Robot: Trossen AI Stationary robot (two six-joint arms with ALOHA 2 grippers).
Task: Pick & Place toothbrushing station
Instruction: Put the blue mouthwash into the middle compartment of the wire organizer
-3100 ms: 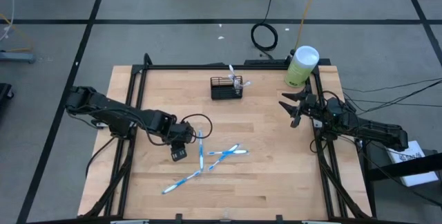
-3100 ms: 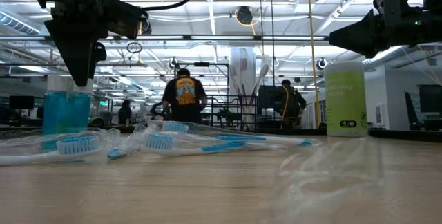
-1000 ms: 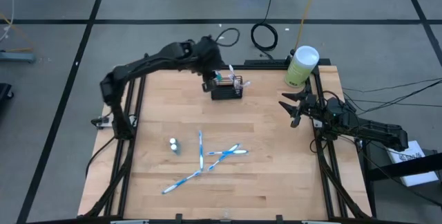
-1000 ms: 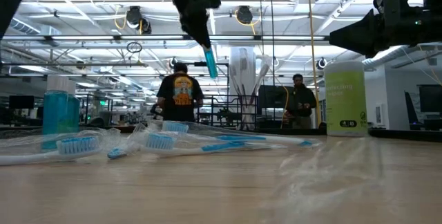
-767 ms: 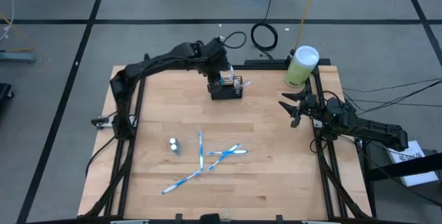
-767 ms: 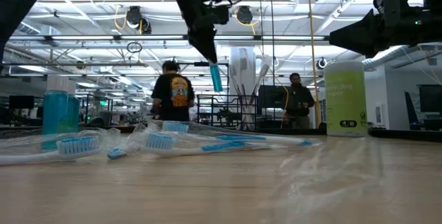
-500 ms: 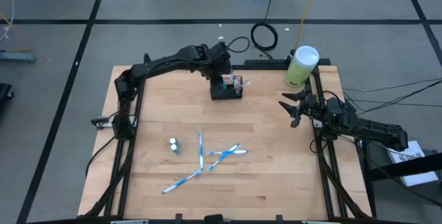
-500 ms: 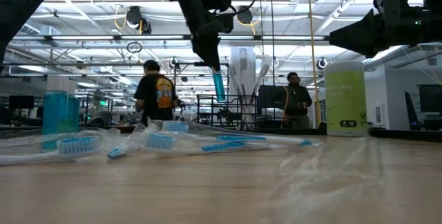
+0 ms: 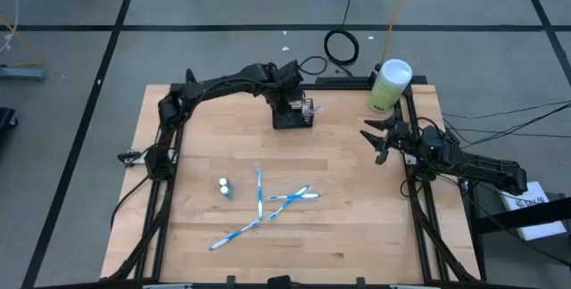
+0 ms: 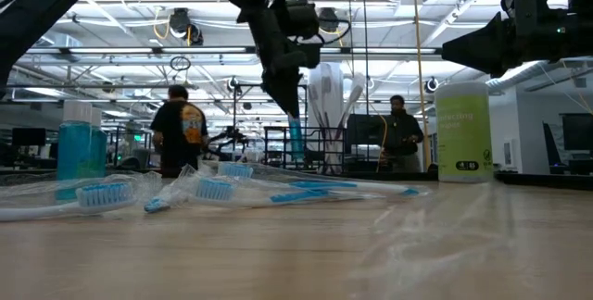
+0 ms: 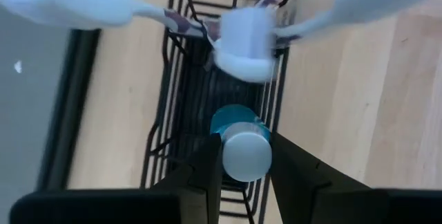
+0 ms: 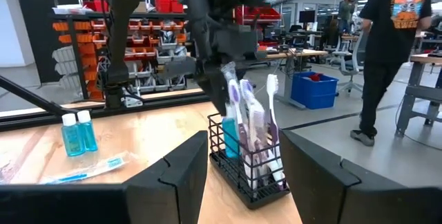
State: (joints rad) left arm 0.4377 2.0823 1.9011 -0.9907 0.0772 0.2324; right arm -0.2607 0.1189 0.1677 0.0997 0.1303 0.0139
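Note:
The toothbrushing station is a small black wire-mesh basket (image 9: 293, 115) standing at the table's far middle. It also shows in the right wrist view (image 12: 248, 172), with wrapped toothbrushes (image 12: 250, 113) standing upright in it. My left gripper (image 9: 287, 100) is right above the basket, shut on a small blue bottle with a white cap (image 11: 238, 141). The bottle's lower part is down inside the basket (image 10: 295, 141). My right gripper (image 9: 378, 141) is open and empty near the table's right edge. My left gripper pinches the bottle's capped top end (image 11: 243, 156) between its two fingers (image 11: 207, 172). It comes from above, pointing down. The bottle hangs upright below the fingers, with its blue body (image 12: 230, 137) between the basket's wire walls. Whether it stands on the basket's floor I cannot tell.
A tall pale-green cylinder with a white lid (image 9: 389, 86) stands at the far right corner. More small blue bottles (image 9: 223, 186) and four wrapped toothbrushes (image 9: 284, 198) lie mid-table toward the near side. People move in the room behind the table (image 10: 178, 138).
My left gripper has risen from mid-table, gone over the basket, and then come partly down. The blue bottle stays upright and has gone from mid-table to between the basket's walls. A person in the background has walked toward the left.

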